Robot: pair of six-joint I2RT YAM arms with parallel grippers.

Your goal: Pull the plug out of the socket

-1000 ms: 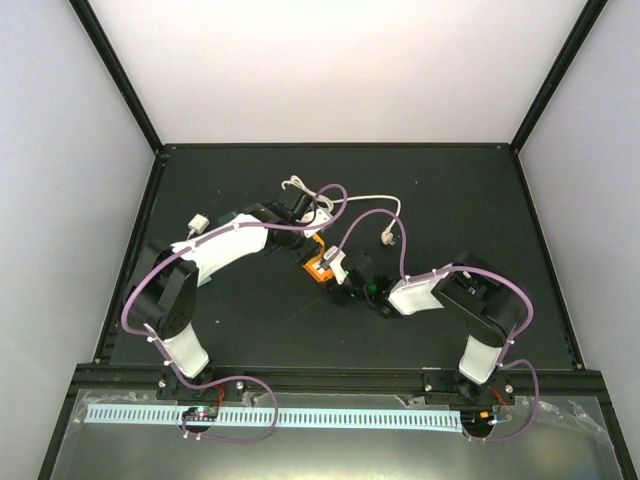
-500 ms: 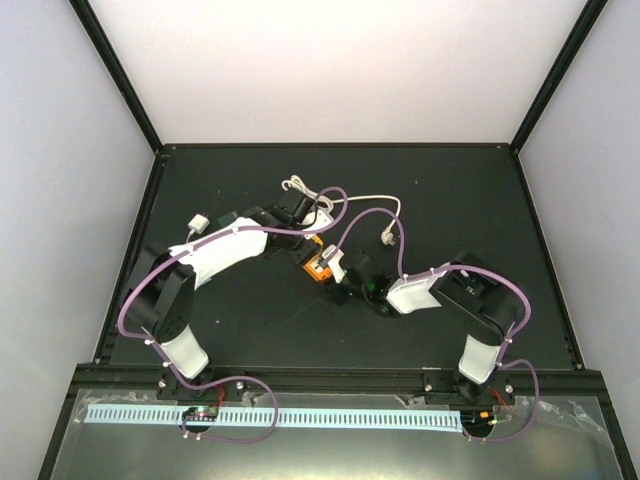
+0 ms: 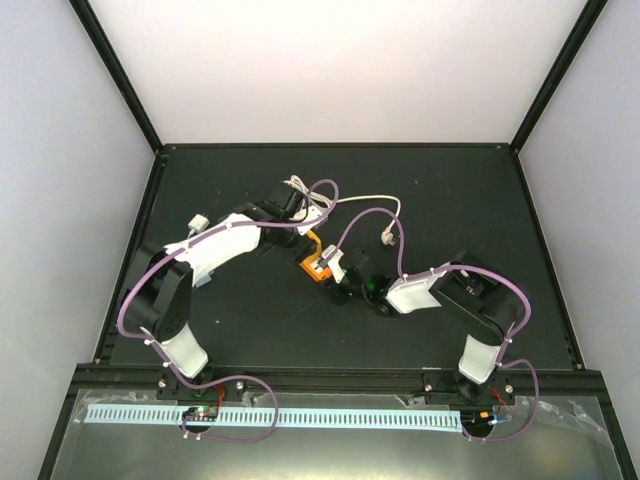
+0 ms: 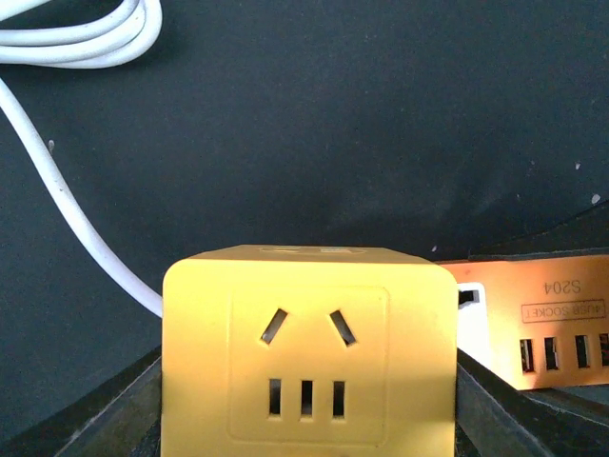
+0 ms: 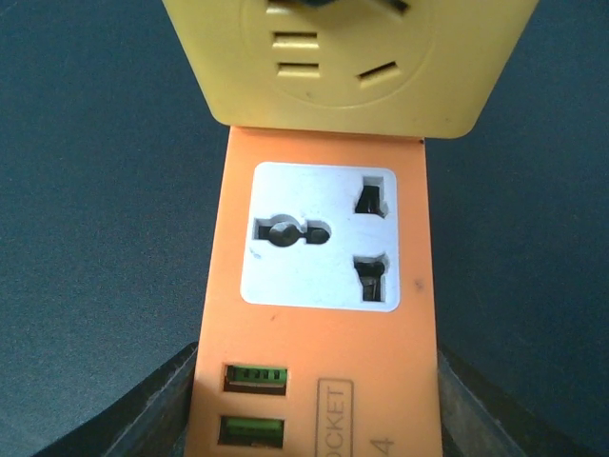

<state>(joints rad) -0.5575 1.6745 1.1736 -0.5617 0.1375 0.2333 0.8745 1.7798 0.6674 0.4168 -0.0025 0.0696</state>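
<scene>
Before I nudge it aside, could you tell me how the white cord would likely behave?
The white cord is probably floppy: it lies in loose loops, so a push would likely bend it rather than shift it whole. It looks thin, so probably light. It runs behind the yellow cube gripped in the left claw, so pulling may tug that.

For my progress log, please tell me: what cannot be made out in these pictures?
Left wrist: the yellow cube hides its own joint with the socket.
Right wrist: the cube covers the socket's far end; the bottom edge cuts off its label.
Top external: the plug is too small for detail; the left hand and right hand cover most of the socket.
</scene>
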